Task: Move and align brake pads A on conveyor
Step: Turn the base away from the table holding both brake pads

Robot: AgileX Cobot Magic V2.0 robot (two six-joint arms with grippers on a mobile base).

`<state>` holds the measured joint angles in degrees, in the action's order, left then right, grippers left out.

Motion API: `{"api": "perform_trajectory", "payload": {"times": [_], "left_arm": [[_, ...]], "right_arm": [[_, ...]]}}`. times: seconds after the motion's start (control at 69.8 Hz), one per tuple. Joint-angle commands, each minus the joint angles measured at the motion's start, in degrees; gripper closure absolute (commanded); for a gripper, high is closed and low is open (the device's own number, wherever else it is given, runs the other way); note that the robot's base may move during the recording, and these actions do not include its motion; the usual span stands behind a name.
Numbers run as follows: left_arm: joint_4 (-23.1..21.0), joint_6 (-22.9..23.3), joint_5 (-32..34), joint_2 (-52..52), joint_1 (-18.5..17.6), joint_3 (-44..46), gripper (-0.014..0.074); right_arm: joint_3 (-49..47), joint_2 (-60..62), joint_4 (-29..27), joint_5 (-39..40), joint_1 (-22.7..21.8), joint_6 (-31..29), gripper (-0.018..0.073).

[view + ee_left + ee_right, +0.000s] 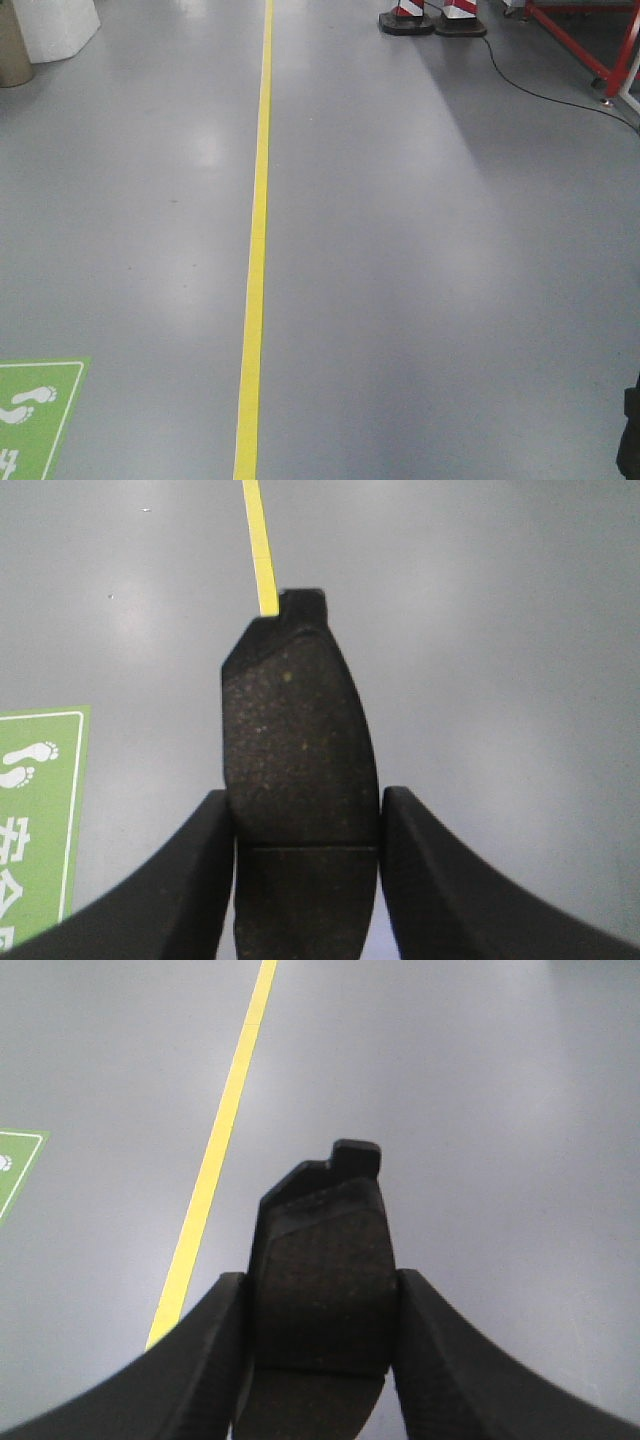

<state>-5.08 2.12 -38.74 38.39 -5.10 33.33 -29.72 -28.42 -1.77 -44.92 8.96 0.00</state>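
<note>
My left gripper is shut on a dark-grey brake pad, its two black fingers pressing the pad's long sides near the groove, with the end tab pointing away. My right gripper is shut on a second brake pad, also tab-end away. Both pads are held in the air above the grey floor. The conveyor and the other brake pads are out of view. In the front view only a dark bit of an arm shows at the right edge.
Smooth grey floor with a yellow line running away from me. A green footprint sign lies at the lower left. Red-white cone bases, a red frame and a black cable stand far ahead right.
</note>
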Motion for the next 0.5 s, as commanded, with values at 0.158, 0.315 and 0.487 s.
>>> {"api": "perform_trajectory", "payload": {"times": [0.158, 0.315, 0.487], "left_arm": [[-0.7, 0.5, 4.5, 0.0, -0.2, 1.7, 0.0603], [-0.7, 0.5, 4.5, 0.0, -0.2, 1.7, 0.0603], [-0.7, 0.5, 4.5, 0.0, -0.2, 1.7, 0.0603]], "right_arm": [[-1.7, -0.1, 0.2, 4.5, -0.1, 0.0, 0.0561], [-1.7, -0.1, 0.2, 4.4, -0.1, 0.0, 0.0561], [-1.7, -0.1, 0.2, 3.6, -0.1, 0.0, 0.0561]]}}
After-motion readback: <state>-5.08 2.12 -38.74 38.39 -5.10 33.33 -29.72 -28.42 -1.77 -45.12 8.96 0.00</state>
